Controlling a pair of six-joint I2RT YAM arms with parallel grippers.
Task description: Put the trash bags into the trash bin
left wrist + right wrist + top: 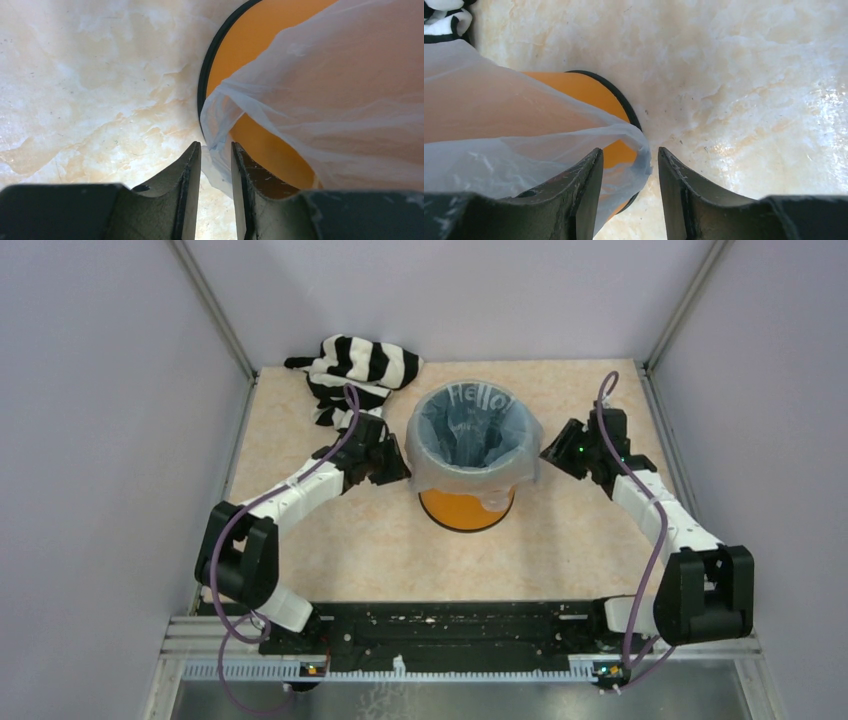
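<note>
The orange bin (pixel 466 508) stands in the middle of the table (pixel 570 550). The blue bag (pixel 470 430) is in the bin, open at the top, and its edge is folded out over the rim and hangs down the sides. The left gripper (pixel 216 146) is just beside the bin on its left. Its jaws are narrow, with a small gap, and a bit of the bag's edge hangs in that gap. The right gripper (pixel 629 150) is just beside the bin on its right. Its jaws are wider apart, and a corner of the bag sits between them, touching one finger. A striped cloth (pixel 355 370) lies behind the left gripper, near the bin.
</note>
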